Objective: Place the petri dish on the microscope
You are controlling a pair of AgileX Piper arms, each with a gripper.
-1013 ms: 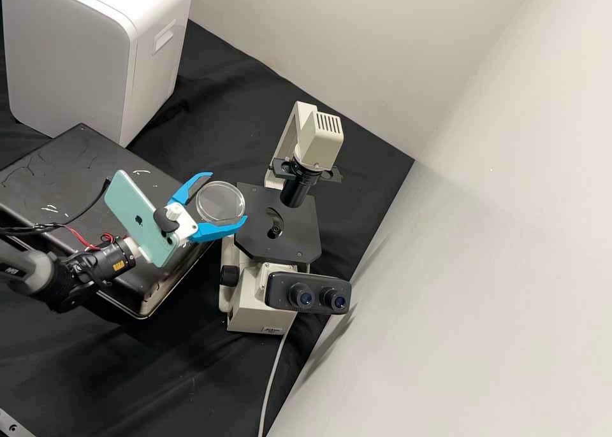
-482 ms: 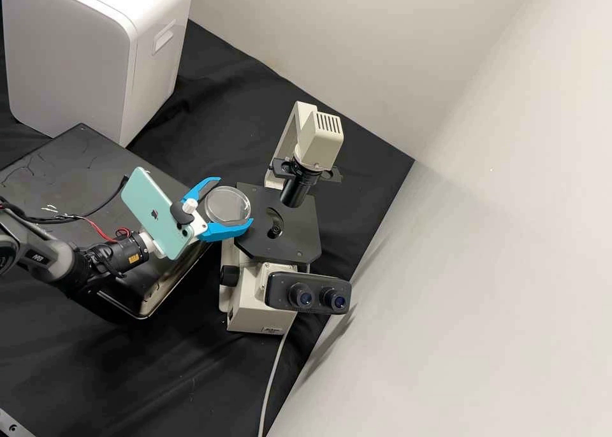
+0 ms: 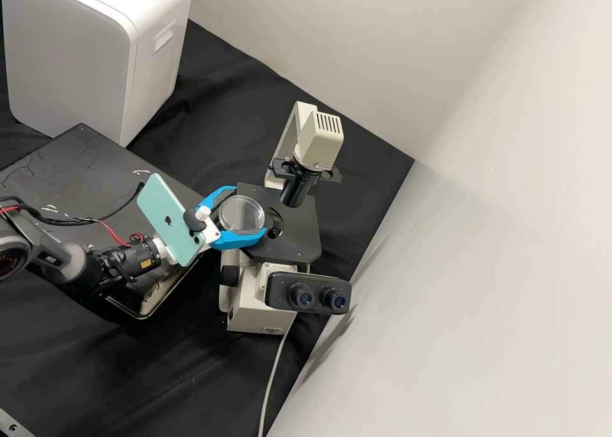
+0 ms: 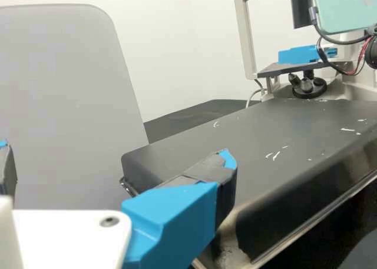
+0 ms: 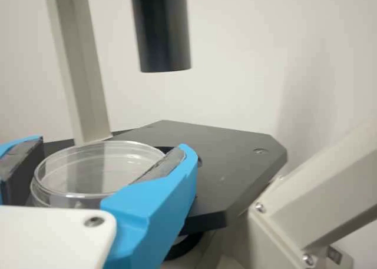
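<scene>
The right pincer (image 5: 112, 148) (gripping) partly hides the petri dish (image 5: 97, 163).

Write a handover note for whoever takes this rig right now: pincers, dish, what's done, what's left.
Right pincer: shut on the petri dish, held over the edge of the microscope stage, beside its central opening.
Left pincer: open, empty, by the dark metal box.
Done: dish picked up and brought to the stage.
Left: centre it over the opening under the condenser, set it down, release, withdraw.
</scene>
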